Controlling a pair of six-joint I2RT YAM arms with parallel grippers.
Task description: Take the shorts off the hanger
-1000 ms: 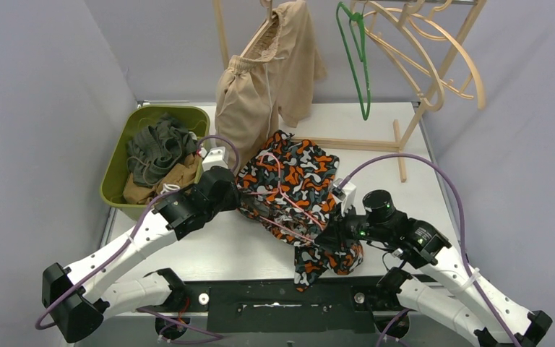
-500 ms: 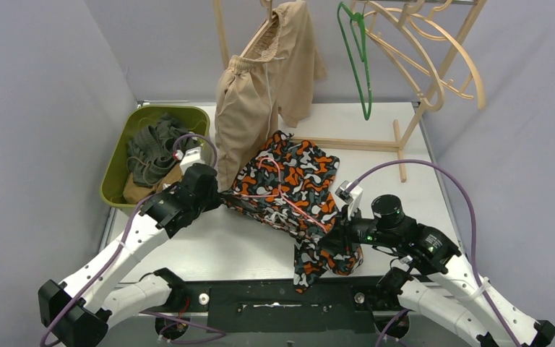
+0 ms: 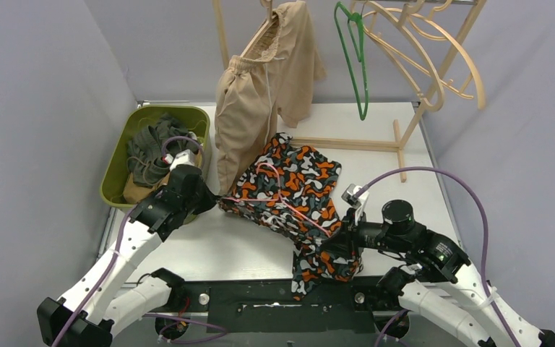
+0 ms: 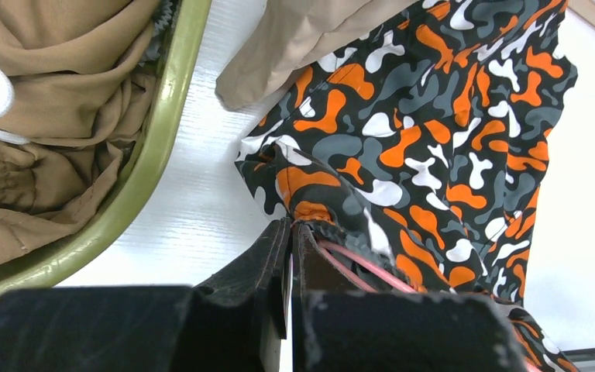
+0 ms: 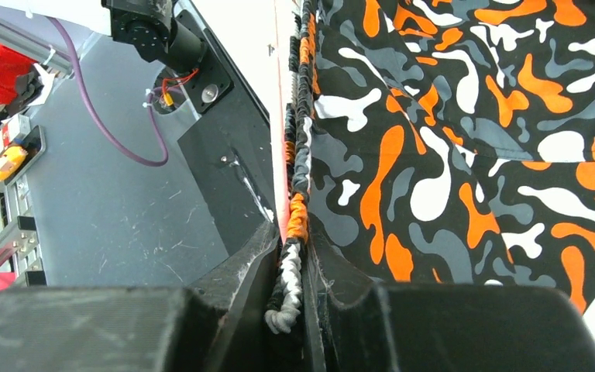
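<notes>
Firmly, my left gripper (image 4: 290,230) pinches the camo shorts (image 3: 289,189) at one edge; my right gripper (image 5: 292,252) clamps their waistband, jaws narrow.

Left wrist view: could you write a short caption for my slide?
Left hand pinches the edge of the camo shorts beside a green bin holding brown shorts.

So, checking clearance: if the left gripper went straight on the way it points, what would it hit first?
The camouflage shorts: the left gripper pinches their edge, and more of that cloth lies straight ahead. Beyond, probably the hanging beige shorts.
</notes>
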